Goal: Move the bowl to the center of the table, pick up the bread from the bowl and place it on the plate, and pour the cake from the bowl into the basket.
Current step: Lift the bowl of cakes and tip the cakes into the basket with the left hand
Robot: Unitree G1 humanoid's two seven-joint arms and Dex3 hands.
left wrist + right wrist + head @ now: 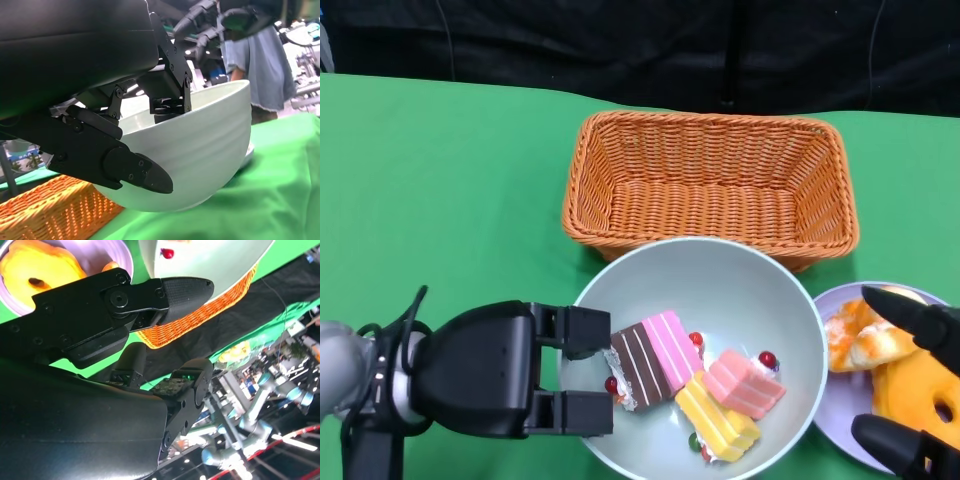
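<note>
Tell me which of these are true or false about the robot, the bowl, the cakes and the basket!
1. The left hand grips the bowl by its rim. True.
2. The basket has cake in it. False: it holds nothing.
3. Bread lies on the plate. True.
4. The bowl holds just one cake. False: four cake pieces lie inside.
5. The right hand holds the bowl. False: it hovers over the plate.

No lettering, label, brand, number or sign can be read on anything in these views; the background clutter is too blurred
</note>
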